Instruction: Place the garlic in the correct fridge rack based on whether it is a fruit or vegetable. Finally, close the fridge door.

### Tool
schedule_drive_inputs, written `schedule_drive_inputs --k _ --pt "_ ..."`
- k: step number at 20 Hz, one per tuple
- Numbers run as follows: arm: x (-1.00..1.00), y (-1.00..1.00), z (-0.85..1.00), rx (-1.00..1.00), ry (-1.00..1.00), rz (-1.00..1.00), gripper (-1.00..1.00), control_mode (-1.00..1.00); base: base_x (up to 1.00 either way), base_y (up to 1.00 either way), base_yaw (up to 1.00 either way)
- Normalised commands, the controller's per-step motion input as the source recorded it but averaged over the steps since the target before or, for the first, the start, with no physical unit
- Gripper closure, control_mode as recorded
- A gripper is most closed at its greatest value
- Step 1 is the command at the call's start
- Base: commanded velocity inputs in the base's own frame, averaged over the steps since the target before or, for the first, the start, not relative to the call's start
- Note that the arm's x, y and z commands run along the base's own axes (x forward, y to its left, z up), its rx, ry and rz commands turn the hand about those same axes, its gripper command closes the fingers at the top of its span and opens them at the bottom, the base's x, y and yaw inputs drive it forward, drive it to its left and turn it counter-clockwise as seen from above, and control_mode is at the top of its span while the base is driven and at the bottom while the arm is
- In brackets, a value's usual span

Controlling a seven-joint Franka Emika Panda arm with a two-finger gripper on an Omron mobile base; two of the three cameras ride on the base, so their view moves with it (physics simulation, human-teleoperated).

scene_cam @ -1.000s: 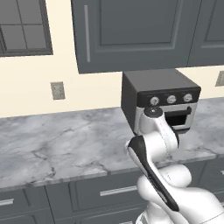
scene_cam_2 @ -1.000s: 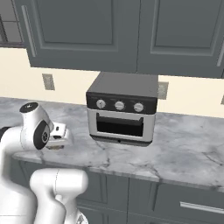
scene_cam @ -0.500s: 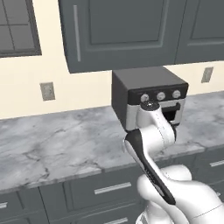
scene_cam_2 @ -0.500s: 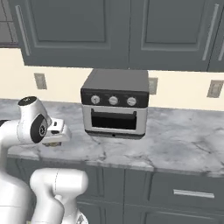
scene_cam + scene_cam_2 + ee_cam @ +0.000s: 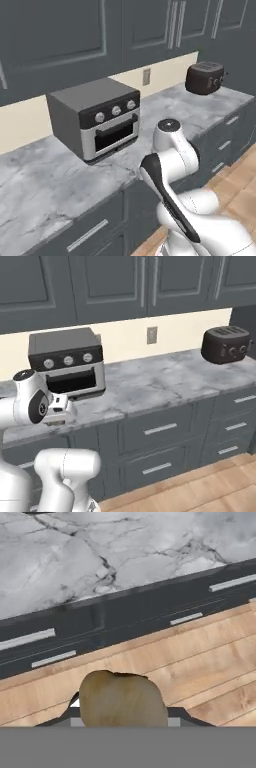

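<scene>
The base has turned since a second ago: the toaster oven (image 5: 97,119) has slid left in both base views, and a dark toaster (image 5: 225,344) on the marble counter (image 5: 150,383) has come into sight. In the hand view the garlic (image 5: 122,700) sits pinched in the gripper (image 5: 124,714), a tan rounded bulb with no clear long axis, above wood floor (image 5: 200,672) and grey drawers (image 5: 125,619).

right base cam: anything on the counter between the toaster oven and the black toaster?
Nothing stands there. Between the toaster oven and the toaster the marble counter is bare in the right base view; a wall outlet sits above it.
</scene>
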Motion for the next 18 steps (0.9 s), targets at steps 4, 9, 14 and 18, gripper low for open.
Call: schedule_drive_inputs --k 4,9,14,18 --pt "0.0 0.0 0.0 0.0 0.0 0.0 1.0 1.0 -0.24 0.0 -0.84" --pt "0.0 0.0 0.0 0.0 0.0 0.0 1.0 1.0 -0.1 0.04 -0.83" --pt "0.0 0.0 0.0 0.0 0.0 0.0 1.0 1.0 0.0 -0.05 -0.78" --pt "0.0 0.0 0.0 0.0 0.0 0.0 1.0 1.0 0.12 -0.65 -0.57"
